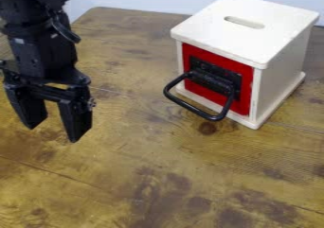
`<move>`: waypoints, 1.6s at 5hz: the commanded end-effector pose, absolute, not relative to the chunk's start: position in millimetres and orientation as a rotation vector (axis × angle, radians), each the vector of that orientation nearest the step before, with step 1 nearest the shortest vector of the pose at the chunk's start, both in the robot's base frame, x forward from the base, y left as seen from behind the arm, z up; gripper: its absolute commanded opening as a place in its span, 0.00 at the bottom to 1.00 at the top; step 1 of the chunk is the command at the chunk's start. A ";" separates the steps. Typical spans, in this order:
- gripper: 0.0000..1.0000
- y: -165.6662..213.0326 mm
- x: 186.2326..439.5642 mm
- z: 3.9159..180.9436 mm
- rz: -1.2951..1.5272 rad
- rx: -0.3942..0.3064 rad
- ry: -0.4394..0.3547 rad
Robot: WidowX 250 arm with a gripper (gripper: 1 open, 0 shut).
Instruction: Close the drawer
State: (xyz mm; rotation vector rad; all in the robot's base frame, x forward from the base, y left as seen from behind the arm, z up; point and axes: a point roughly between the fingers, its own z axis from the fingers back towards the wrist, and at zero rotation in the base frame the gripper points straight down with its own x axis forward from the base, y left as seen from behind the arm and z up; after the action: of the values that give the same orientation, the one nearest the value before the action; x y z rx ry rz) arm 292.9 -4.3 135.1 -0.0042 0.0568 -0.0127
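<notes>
Drawer [217, 77] sits in the pale box [281, 57] on the tabletop [127, 156], its red front turned toward the robot's side, presumably so the arm can get at it. The black loop handle [173, 96] juts out, an easy thing to push against. Across from it the gripper [52, 123] hangs with fingers spread and nothing between them, well apart from the box, likely leaving itself room to line up.

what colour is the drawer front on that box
The drawer front is red, seen in the camera view.
</notes>
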 end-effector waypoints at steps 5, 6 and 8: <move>1.00 7.5 299.7 147.9 0.003 0.005 0.019; 1.00 7.8 301.2 155.9 0.000 0.015 0.002; 1.00 4.6 302.2 156.2 -0.007 0.024 -0.017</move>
State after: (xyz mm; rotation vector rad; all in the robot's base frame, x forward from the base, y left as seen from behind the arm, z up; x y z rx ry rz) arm 298.9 3.8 134.2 0.0147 0.0630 -0.0035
